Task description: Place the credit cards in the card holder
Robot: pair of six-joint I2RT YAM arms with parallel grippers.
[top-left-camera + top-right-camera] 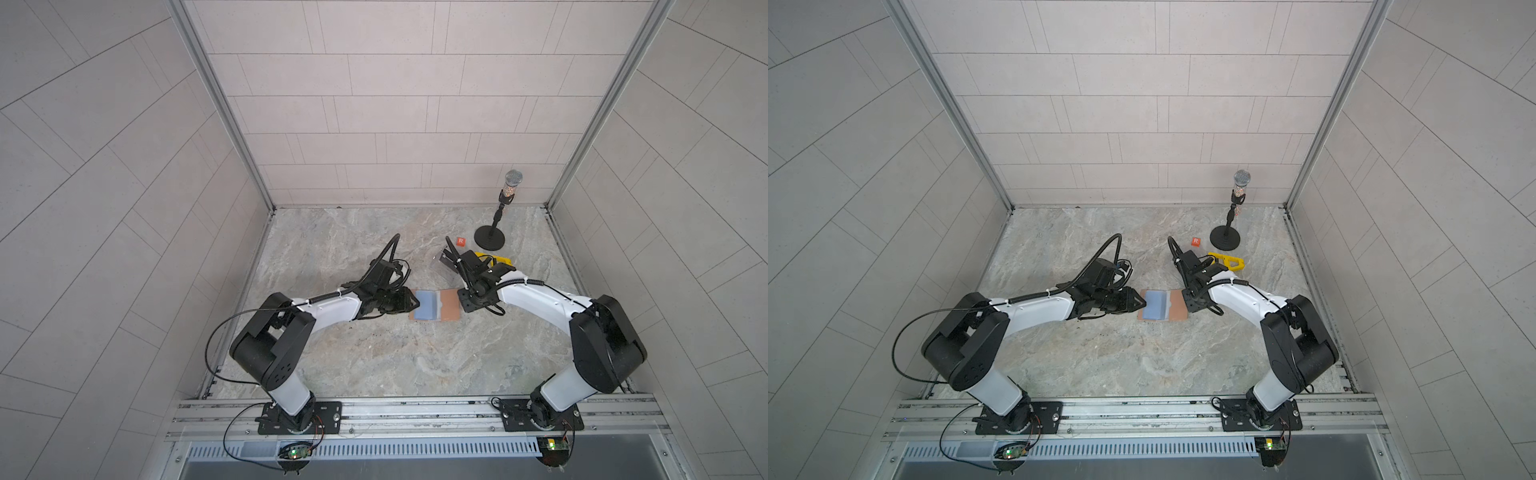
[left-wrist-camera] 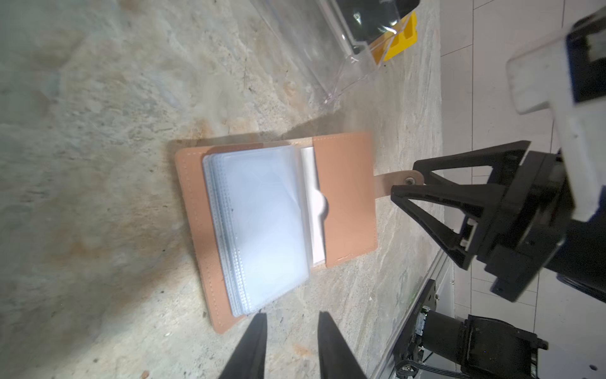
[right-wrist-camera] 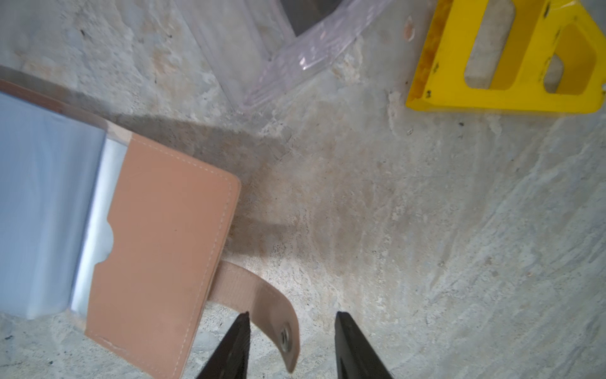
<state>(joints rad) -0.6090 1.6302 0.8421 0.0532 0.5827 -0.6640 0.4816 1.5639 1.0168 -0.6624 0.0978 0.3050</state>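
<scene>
card holder (image 1: 434,304) open on bench (image 1: 374,365), long axis left-right | left pincer (image 2: 292,314) part-open, empty, at left edge | right pincer (image 3: 292,313) part-open astride snap tab (image 3: 262,295), gripping nothing

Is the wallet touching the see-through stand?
Apart: the left wrist view shows bare table between the wallet and the see-through stand.
</scene>
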